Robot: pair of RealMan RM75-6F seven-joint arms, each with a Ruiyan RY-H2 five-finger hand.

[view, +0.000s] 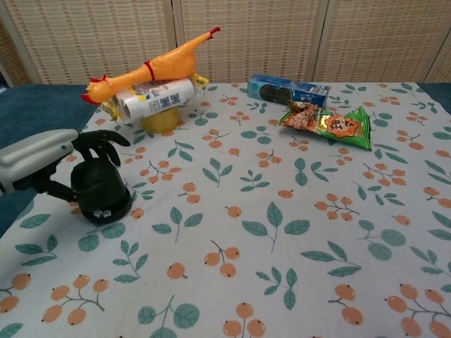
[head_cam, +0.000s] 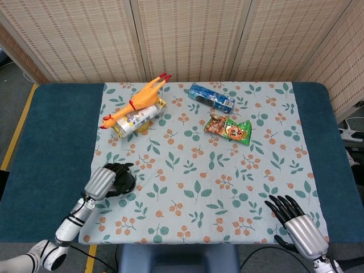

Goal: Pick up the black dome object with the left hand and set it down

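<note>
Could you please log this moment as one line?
left hand: grips dome, tilted on cloth | right hand: open, idle

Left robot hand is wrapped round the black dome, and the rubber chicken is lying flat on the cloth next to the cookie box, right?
Not quite. The left robot hand does grip the black dome, but the rubber chicken lies on top of a white bottle, well apart from the blue cookie box. The chest view shows it.

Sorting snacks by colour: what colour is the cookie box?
Blue cookie box, clearest in the chest view.
</note>
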